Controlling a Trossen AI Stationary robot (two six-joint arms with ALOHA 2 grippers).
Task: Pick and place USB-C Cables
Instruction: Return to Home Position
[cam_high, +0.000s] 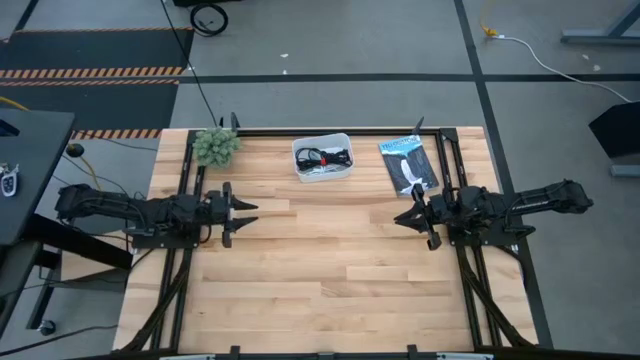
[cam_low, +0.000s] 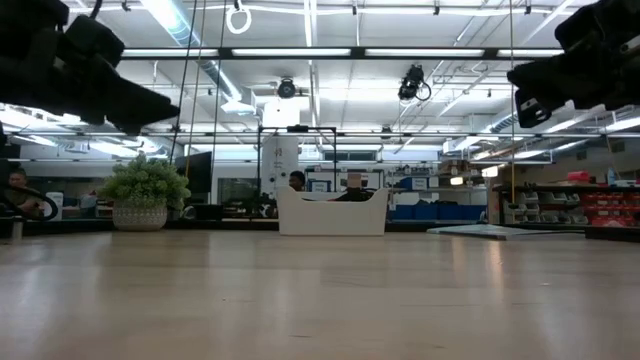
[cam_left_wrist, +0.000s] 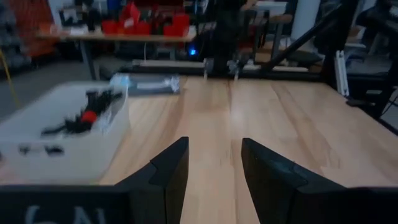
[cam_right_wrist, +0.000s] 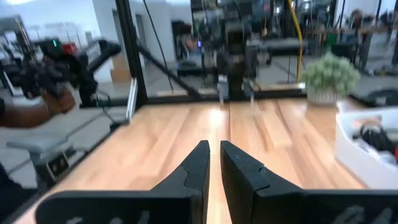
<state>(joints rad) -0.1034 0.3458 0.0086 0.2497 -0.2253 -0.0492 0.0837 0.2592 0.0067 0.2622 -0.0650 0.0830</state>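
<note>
A white bin (cam_high: 322, 158) stands near the table's far edge and holds the USB-C cables. A black coil with a red tie (cam_high: 324, 156) shows in it, also in the left wrist view (cam_left_wrist: 87, 116). The other coils I cannot tell apart. My left gripper (cam_high: 248, 214) hovers open above the table's left side, pointing right, with nothing between its fingers (cam_left_wrist: 214, 168). My right gripper (cam_high: 402, 216) hovers over the right side, pointing left, its fingers shut on nothing (cam_right_wrist: 215, 158). Both are nearer than the bin.
A green fuzzy ball in a pot (cam_high: 216, 146) sits at the far left corner. A flat black-and-blue packet (cam_high: 408, 165) lies right of the bin. Bare wood (cam_high: 320, 270) spreads between and in front of the arms. People show in the room beyond.
</note>
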